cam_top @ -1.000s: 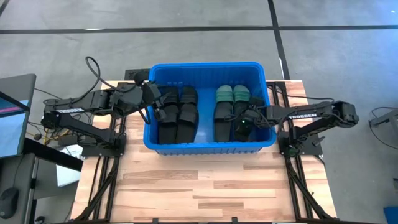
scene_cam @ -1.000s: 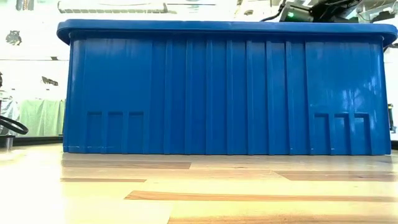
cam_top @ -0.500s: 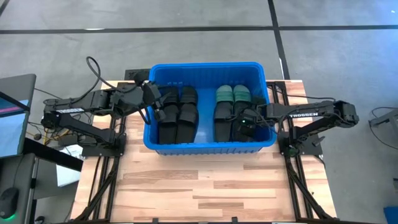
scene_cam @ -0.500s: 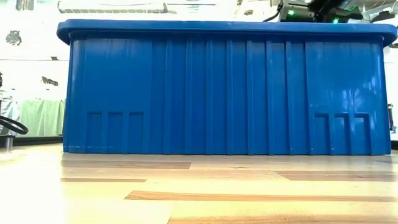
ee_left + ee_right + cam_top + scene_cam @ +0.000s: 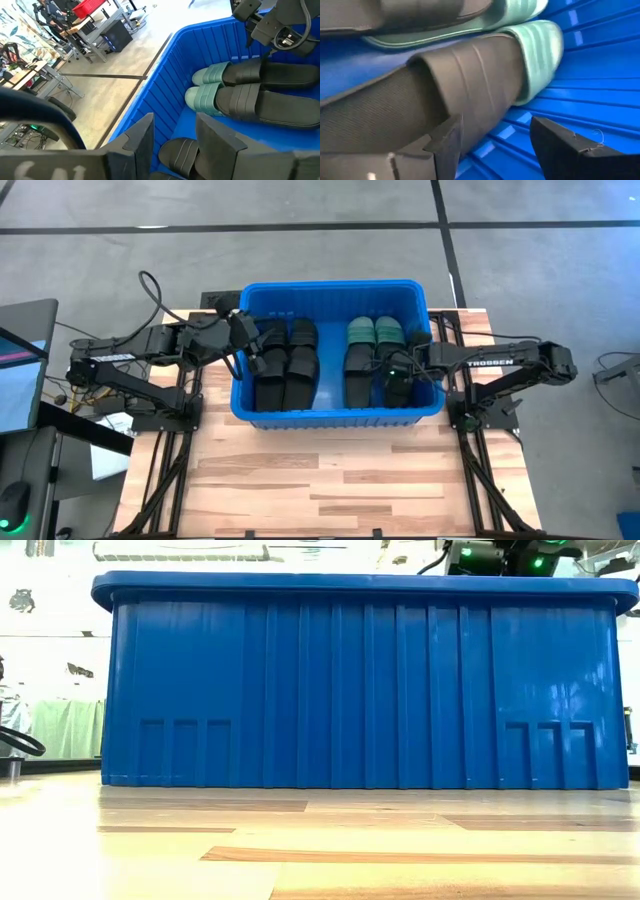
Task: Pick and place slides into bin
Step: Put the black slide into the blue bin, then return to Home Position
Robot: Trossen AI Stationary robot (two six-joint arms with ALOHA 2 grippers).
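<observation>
The blue bin (image 5: 330, 286) stands on the far half of the wooden table and fills the low view (image 5: 350, 690). Inside it, black slides (image 5: 285, 365) lie on the left. Two teal slides (image 5: 375, 332) lie at the far right, with black slides (image 5: 362, 378) overlapping them. My left gripper (image 5: 252, 348) is open and empty over the bin's left wall; its wrist view (image 5: 174, 134) looks across the teal slides (image 5: 210, 85). My right gripper (image 5: 398, 378) is open, low inside the bin's right side, next to a black slide (image 5: 470, 80) lying on a teal slide (image 5: 540, 55). My right gripper (image 5: 495, 145) is open with one finger (image 5: 445, 142) close against the black slide's strap (image 5: 465, 110). I cannot tell whether it touches. The other finger stands by the bin's blue wall. The slide lies in the bin on the teal one.
Bare wooden tabletop (image 5: 320, 480) lies between the bin and the table's near edge. A monitor (image 5: 20, 370) stands left of the table. The bin's right wall (image 5: 436, 360) is close beside my right gripper. My right arm shows in the left wrist view (image 5: 280, 25).
My right gripper has risen a little inside the bin's right side. The slides and my left gripper have stayed where they were.
</observation>
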